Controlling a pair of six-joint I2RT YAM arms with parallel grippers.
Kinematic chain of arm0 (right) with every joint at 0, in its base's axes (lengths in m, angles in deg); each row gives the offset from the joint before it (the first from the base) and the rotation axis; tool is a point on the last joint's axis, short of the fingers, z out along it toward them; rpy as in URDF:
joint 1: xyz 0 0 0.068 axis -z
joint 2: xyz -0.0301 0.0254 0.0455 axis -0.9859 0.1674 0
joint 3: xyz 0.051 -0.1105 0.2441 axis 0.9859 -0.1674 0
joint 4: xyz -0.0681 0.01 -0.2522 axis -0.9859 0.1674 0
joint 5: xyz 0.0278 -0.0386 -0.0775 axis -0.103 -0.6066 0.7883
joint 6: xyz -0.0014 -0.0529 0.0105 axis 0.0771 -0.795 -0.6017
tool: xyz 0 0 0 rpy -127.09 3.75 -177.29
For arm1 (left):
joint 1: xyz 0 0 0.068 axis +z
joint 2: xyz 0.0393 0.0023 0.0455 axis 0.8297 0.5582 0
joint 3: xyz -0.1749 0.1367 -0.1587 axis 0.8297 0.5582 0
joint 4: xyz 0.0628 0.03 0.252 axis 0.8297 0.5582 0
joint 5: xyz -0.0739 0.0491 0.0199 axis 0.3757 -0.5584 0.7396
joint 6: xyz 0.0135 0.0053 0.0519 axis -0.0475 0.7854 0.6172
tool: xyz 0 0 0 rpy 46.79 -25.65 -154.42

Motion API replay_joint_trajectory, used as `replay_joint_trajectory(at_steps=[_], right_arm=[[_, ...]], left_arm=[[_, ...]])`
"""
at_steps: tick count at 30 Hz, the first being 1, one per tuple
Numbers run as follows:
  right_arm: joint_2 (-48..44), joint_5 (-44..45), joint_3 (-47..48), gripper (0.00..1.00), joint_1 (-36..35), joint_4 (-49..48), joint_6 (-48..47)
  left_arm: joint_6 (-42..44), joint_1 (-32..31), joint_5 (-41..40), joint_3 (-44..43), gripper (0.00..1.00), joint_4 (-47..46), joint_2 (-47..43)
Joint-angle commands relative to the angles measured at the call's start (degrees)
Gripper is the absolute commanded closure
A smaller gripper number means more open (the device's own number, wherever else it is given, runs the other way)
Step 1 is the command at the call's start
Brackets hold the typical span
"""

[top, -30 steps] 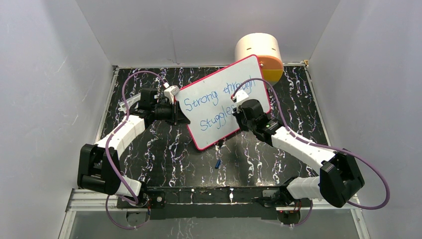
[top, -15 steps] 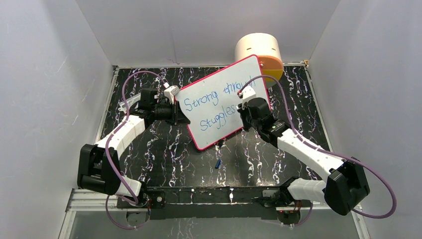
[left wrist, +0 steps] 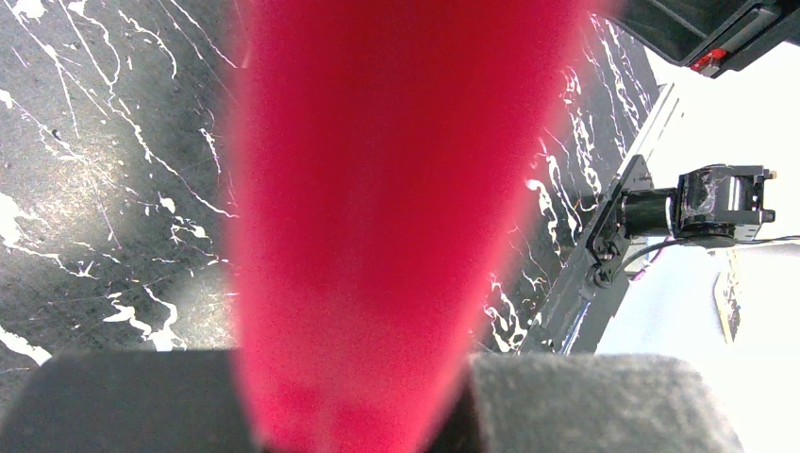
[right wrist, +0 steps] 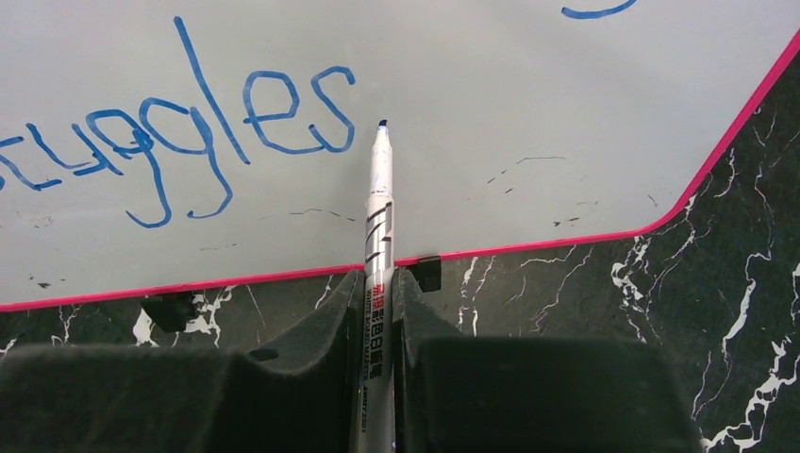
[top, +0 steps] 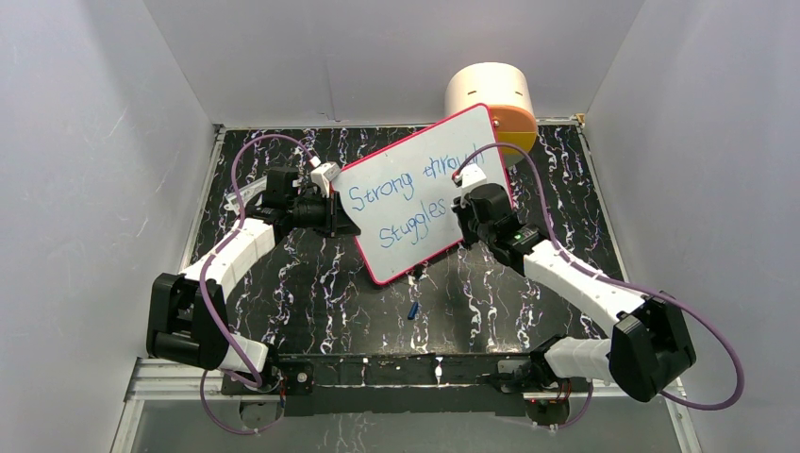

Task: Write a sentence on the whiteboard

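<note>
The whiteboard (top: pixel 415 165), white with a pink-red frame, stands tilted on the black marbled table. The sentence (top: pixel 396 193) is in blue on two lines, "Strong through" above "Stuggles"; its end "uggles" shows in the right wrist view (right wrist: pixel 189 123). My left gripper (top: pixel 341 223) is shut on the whiteboard's left edge, a red blur in the left wrist view (left wrist: pixel 377 236). My right gripper (top: pixel 459 212) is shut on a silver marker (right wrist: pixel 379 217). The marker's blue tip (right wrist: pixel 381 124) sits just right of the last "s"; I cannot tell if it touches the board.
A cream cylinder (top: pixel 486 92) with an orange-and-yellow piece (top: pixel 514 127) stands behind the board at the back right. A small blue cap (top: pixel 413 309) lies on the table below the board. Grey walls enclose the table on three sides.
My right arm has shifted: the elbow swung out right, then slightly back, and the gripper moved a little right along the lower line. The left arm and board have stayed put.
</note>
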Motion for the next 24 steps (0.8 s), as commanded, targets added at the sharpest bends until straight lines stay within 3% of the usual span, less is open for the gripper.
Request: replay_joint_trajectory(at_steps=[1, 16, 24], right_arm=[[0.18, -1.49, -0.54, 1.00, 0.28, -1.01, 0.89], [2.78, -0.93, 0.25, 1.00, 0.62, -1.72, 0.46], [-7.36, 0.58, 0.32, 1.00, 0.61, 0.98, 2.06]], left_arm=[[2.14, 0.38, -6.41, -0.33, 1.00, 3.58, 0.02], [2.10, 0.38, -6.23, -0.38, 1.00, 3.55, 0.18], [1.76, 0.40, -6.37, -0.63, 1.00, 3.63, -0.81]])
